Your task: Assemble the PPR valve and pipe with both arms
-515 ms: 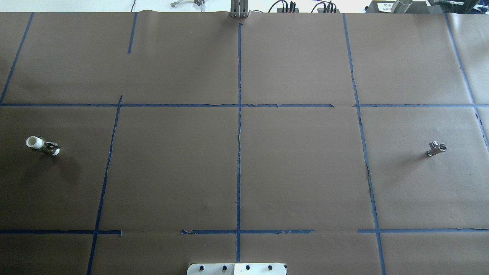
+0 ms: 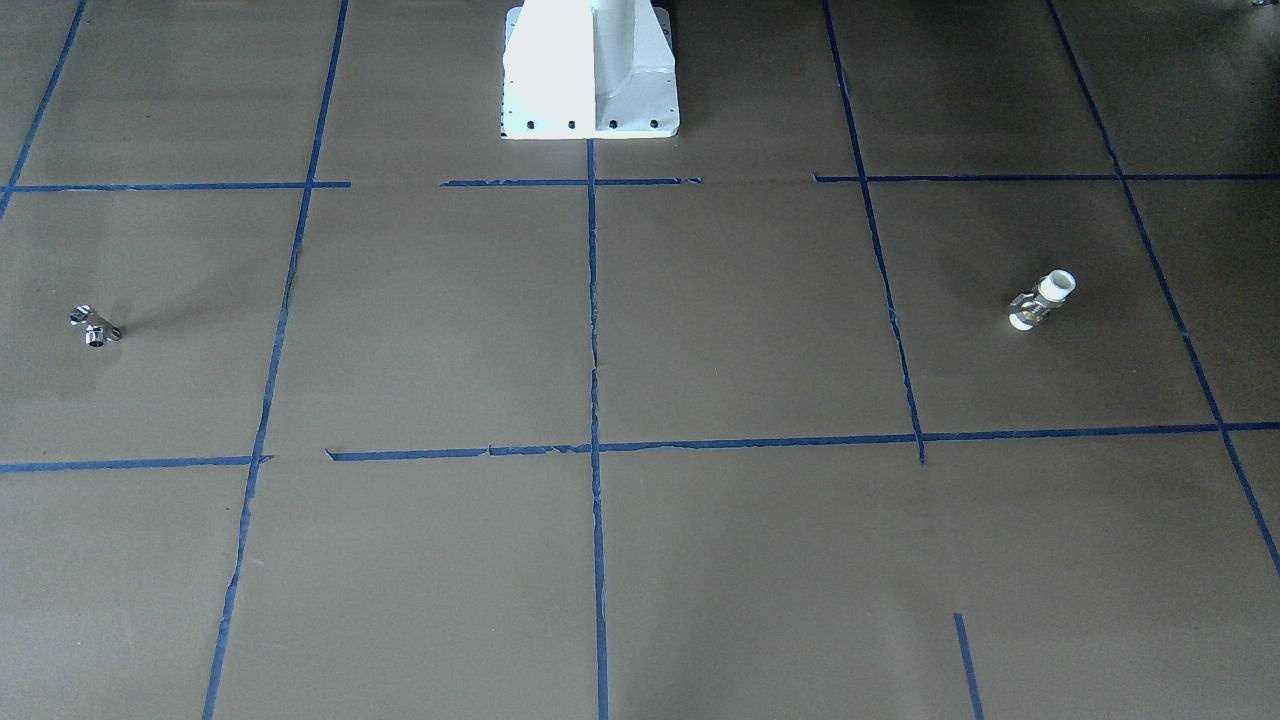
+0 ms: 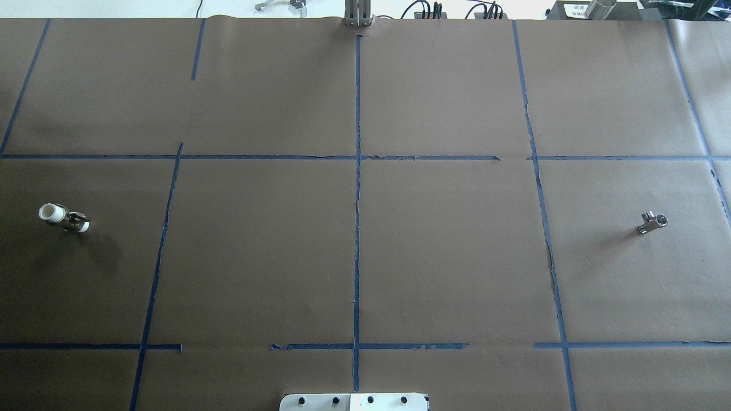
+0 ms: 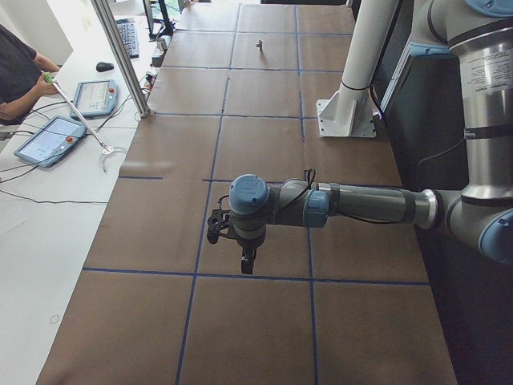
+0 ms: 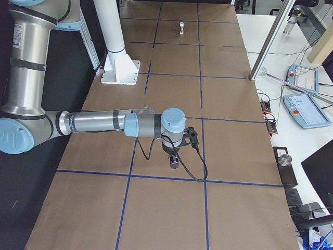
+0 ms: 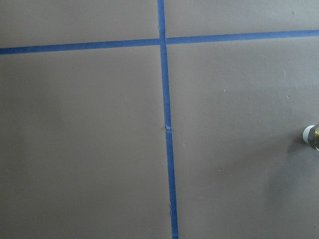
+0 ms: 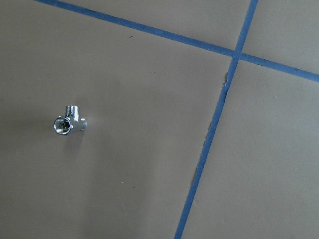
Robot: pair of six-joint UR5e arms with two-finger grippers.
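The PPR valve (image 3: 63,218) stands upright on the brown paper (image 3: 457,257), far out to the robot's left of the white robot base (image 2: 590,70) and a little forward of it; its larger white end points up, its smaller white end down; only the rim of one white end shows at the right edge of the left wrist view (image 6: 311,137). The pipe (image 3: 652,222) rests on the same paper about as far out on the base's other side, the robot's right, so that the base stands roughly midway between the two parts and they lie well apart; in the right wrist view its round open end faces the camera (image 7: 66,122).

The left gripper (image 4: 244,258) hangs downward from a level, outstretched arm above the paper, out from the base on the robot's left; whether its fingers are spread or pressed together I cannot tell. The right gripper (image 5: 174,162) hangs the same way on the base's right side; its state cannot be told either. Blue tape lines (image 3: 357,228) divide the paper into squares, one running straight out from the base.
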